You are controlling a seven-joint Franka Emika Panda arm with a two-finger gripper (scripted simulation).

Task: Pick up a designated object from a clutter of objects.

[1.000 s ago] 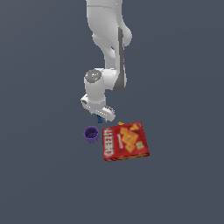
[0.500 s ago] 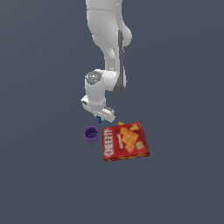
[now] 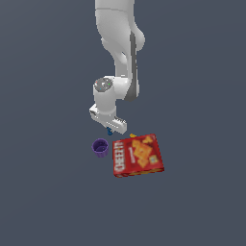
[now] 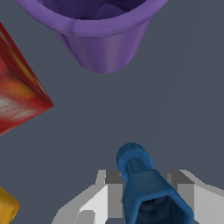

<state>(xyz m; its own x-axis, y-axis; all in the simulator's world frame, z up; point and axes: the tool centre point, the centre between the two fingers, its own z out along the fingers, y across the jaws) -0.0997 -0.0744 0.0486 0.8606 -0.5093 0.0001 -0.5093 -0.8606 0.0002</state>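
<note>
The small dark-blue dumbbell-like piece (image 4: 142, 183) sits between my gripper's (image 4: 146, 194) two light fingers, which press on its thicker end. In the exterior view the gripper (image 3: 109, 126) points down, with a bit of the blue piece (image 3: 109, 130) showing under it. The purple cup (image 3: 100, 147) stands just below it toward the exterior view's left and looks large in the wrist view (image 4: 103, 39). The red Cheez-It box (image 3: 138, 154) lies flat toward the exterior view's right. The tiny yellow item (image 3: 132, 136) sits by the box's far edge.
A corner of the red box (image 4: 19, 100) and the yellow item (image 4: 6, 208) also show in the wrist view, close to the gripper. Everything rests on a plain dark-grey floor (image 3: 202, 96).
The gripper and wrist have hardly moved. The cup, the box and the yellow item have not moved.
</note>
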